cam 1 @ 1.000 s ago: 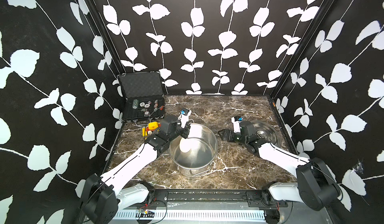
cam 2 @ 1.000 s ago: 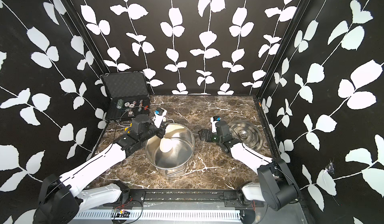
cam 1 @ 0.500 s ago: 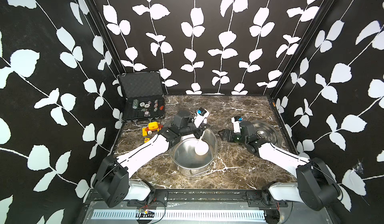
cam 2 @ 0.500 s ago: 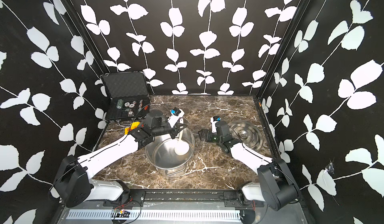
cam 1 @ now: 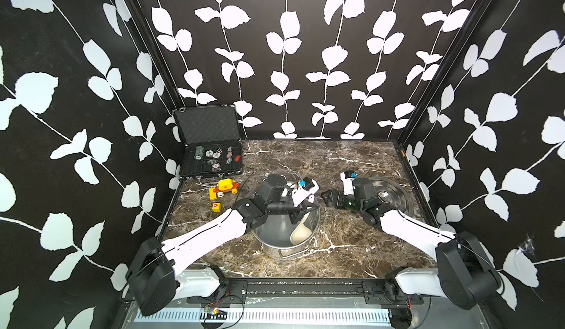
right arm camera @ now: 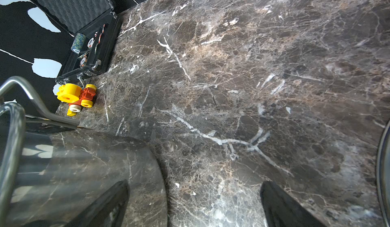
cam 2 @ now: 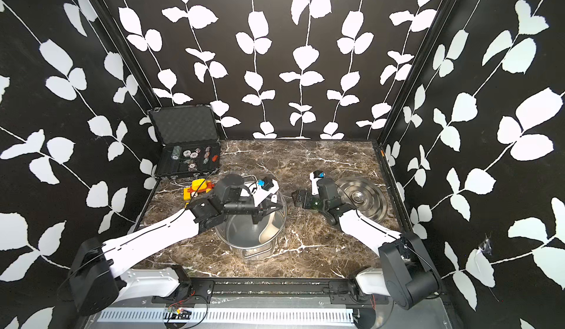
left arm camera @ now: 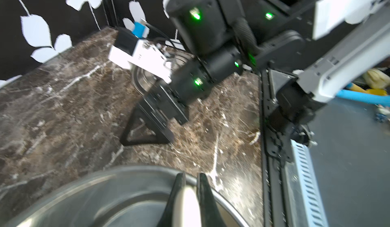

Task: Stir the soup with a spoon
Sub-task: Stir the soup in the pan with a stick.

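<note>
left gripper (left arm camera: 191, 191) clamped on the spoon (cam 1: 301, 234) handle, i'd sweep its bowl slowly round the pot (cam 1: 276, 249) near the table's (cam 1: 351, 165) front edge; right gripper (cam 1: 328, 196) gapes empty beside it.

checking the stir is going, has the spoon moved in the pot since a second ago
Yes, the spoon has swept from near the middle of the pot to its wall nearest the lid.
</note>
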